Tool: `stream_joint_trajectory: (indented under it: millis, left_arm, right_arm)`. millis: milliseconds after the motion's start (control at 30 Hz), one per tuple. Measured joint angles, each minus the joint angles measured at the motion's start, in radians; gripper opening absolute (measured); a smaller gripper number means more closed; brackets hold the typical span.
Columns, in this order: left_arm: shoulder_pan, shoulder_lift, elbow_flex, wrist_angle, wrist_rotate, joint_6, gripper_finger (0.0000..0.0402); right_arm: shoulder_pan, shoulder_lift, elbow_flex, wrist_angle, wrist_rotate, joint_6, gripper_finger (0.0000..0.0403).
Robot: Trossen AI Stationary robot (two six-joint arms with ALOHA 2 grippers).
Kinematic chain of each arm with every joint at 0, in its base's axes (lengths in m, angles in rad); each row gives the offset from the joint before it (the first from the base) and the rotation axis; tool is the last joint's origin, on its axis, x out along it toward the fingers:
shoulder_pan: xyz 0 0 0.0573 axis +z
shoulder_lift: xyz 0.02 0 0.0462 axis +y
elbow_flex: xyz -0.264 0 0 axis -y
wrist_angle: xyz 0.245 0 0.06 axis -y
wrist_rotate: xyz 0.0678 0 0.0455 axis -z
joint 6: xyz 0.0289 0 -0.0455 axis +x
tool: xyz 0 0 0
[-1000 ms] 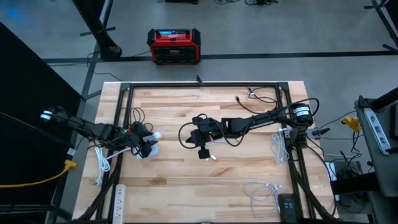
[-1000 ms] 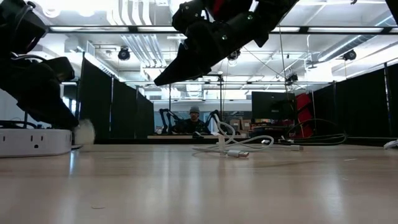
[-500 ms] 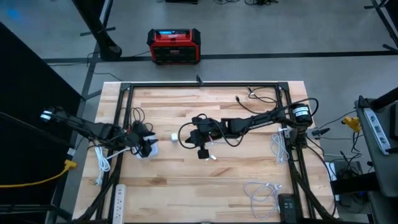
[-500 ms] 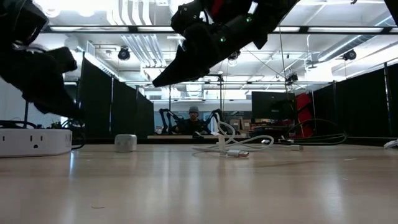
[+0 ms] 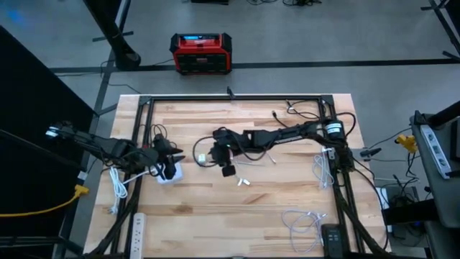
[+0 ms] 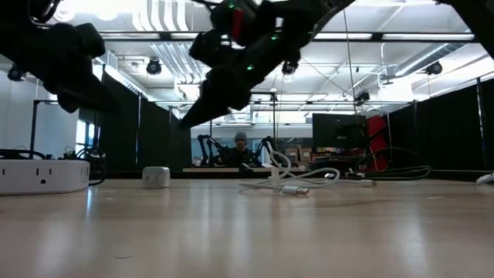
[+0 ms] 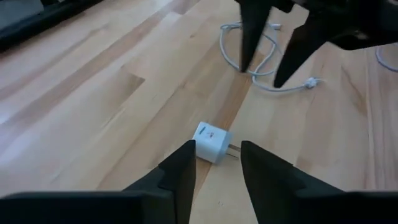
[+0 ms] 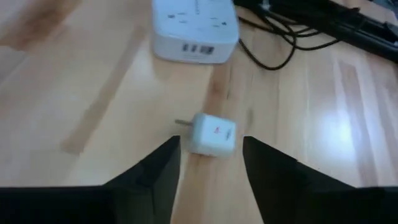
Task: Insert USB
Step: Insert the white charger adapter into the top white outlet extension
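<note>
White charger cube (image 5: pixel 202 157) lies at frame centre on bare wood, between the spread-fingered left gripper (image 5: pixel 175 160) and right gripper (image 5: pixel 213 154); a white cable (image 5: pixel 244 181) lies lower right.

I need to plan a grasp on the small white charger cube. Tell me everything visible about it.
The charger cube is small, white and plastic-looking, with rounded edges, a small red mark on one face and metal prongs sticking out sideways. It lies on its side on the bare wooden table, between both open grippers, touching neither; nothing is plugged into it.
</note>
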Motion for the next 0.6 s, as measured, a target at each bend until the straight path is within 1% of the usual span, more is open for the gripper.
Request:
stream_joint_trajectory:
  millis: [100,233,333,400,500,600]
  left_arm:
    - [0.0,0.034,0.005,0.013,-0.001,-0.08,0.0103]
    - [0.001,0.115,0.006,0.107,-0.011,-0.145,0.0096]
    - [0.006,0.192,0.006,0.2,-0.03,-0.207,0.0089]
    - [0.021,0.244,0.014,0.231,-0.055,-0.268,0.0084]
    - [0.062,0.328,0.047,0.228,-0.077,-0.342,0.0076]
    - [0.116,0.426,0.1,0.213,-0.072,-0.401,0.0067]
  right_arm:
    - [-0.008,0.051,0.075,-0.06,0.006,0.04,0.0177]
    - [-0.027,0.062,0.1,-0.172,0.008,0.132,0.0179]
    - [-0.046,0.041,0.093,-0.273,0.011,0.187,0.0169]
    - [-0.054,0.023,0.083,-0.312,0.012,0.208,0.016]
    - [-0.057,-0.004,0.062,-0.379,0.008,0.243,0.0146]
    - [-0.056,-0.037,0.023,-0.386,0.008,0.272,0.0129]
